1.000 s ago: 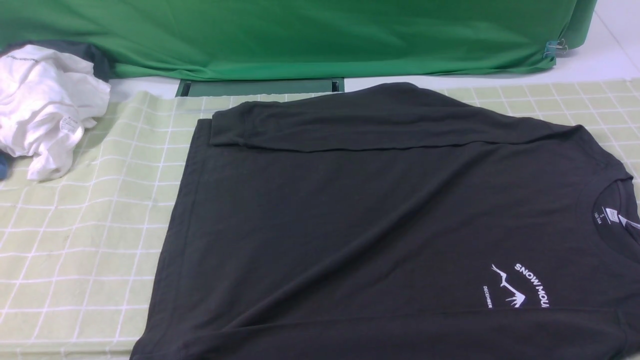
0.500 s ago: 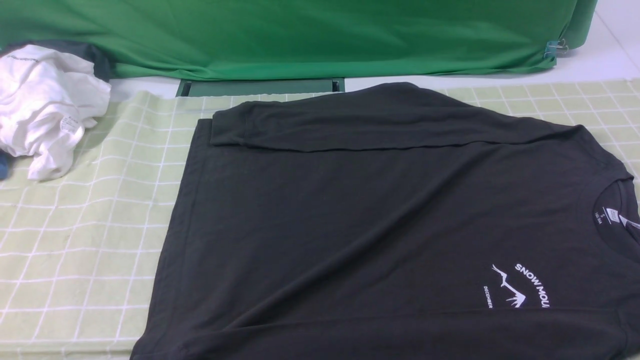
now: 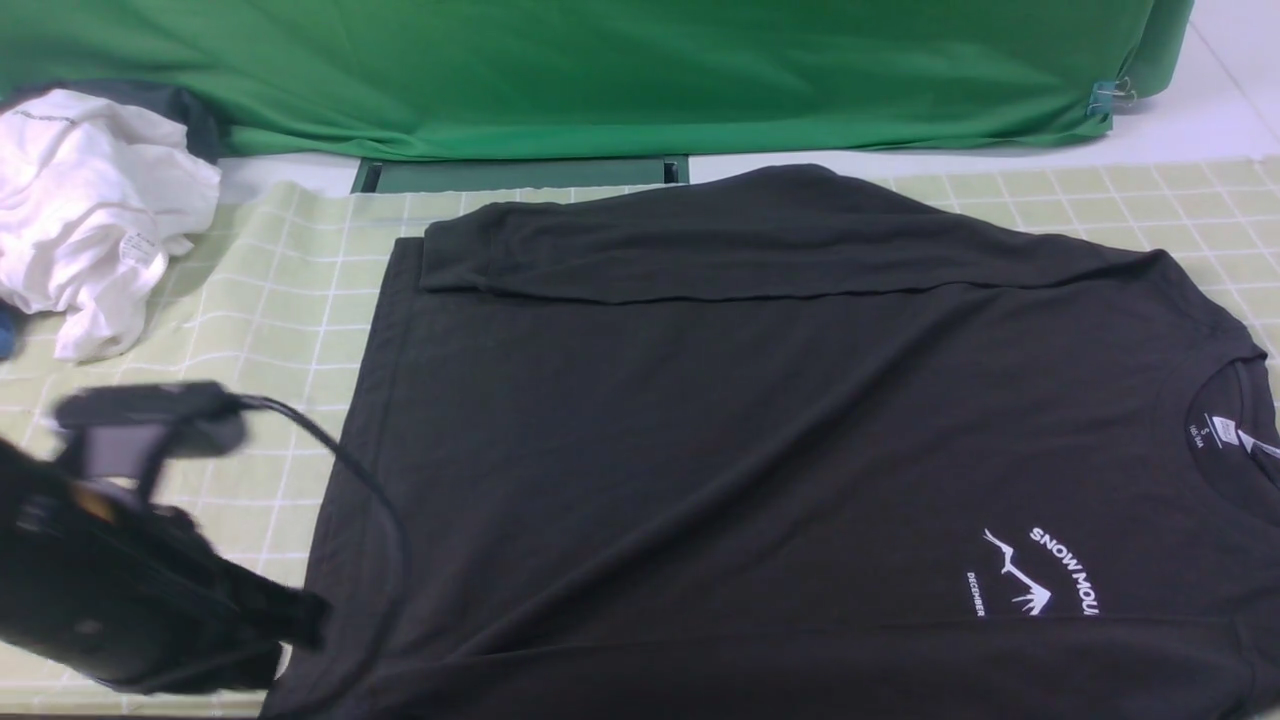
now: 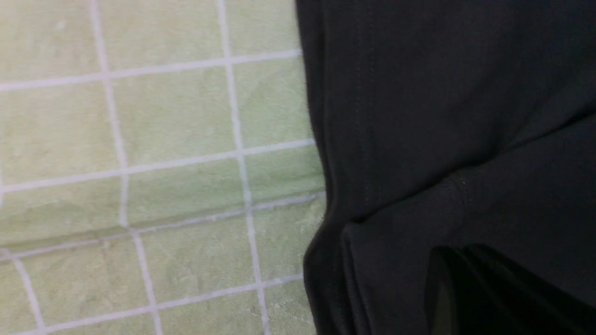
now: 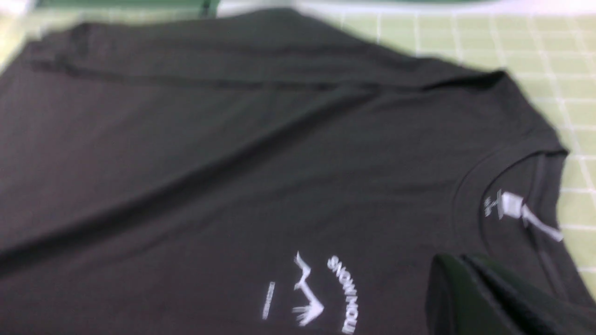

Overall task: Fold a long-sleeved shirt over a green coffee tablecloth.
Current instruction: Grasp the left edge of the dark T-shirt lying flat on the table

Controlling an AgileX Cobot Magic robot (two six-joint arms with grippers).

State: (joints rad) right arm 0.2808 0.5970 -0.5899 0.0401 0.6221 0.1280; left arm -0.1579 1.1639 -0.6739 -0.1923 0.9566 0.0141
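Left arm (image 3: pixel 130 590) had swung into the front view's lower left, blurred, where no arm showed a moment before; nothing else had shifted.

Long-sleeved shirt (image 3: pixel 760 440) lay spread on the green coffee tablecloth (image 3: pixel 170 470), hem towards the robot's left, collar towards its right, far sleeve laid across the body along the far edge.

Left end effector (image 4: pixel 456 279) hung over the near hem corner, fingers together, nothing visibly pinched. Right end effector (image 5: pixel 454 279) showed only in its wrist view, over the chest near the logo (image 5: pixel 307 298), also closed and empty.

Step looked like the reach for the near edge. To do it well:
- both sets of fingers probably needed to part before descending
- the left should take every layer at the hem corner, since the wrist view showed cloth doubled there; the right should take a matching spot on the shoulder side
- lift evenly so the knit did not sag or drag the tablecloth up with it

Around and in the way:
- wrist camera cable (image 3: pixel 330 450) looped over the hem edge and might snag
- white garment (image 3: pixel 90 210) sat crumpled at the far left, well apart from the shirt
- green backdrop (image 3: pixel 600 70) hung behind, with a clip (image 3: pixel 1105 97) at its right end
- dark green slab (image 3: pixel 520 172) lay just beyond the far sleeve
- bare bench (image 3: pixel 1200 125) showed at the far right
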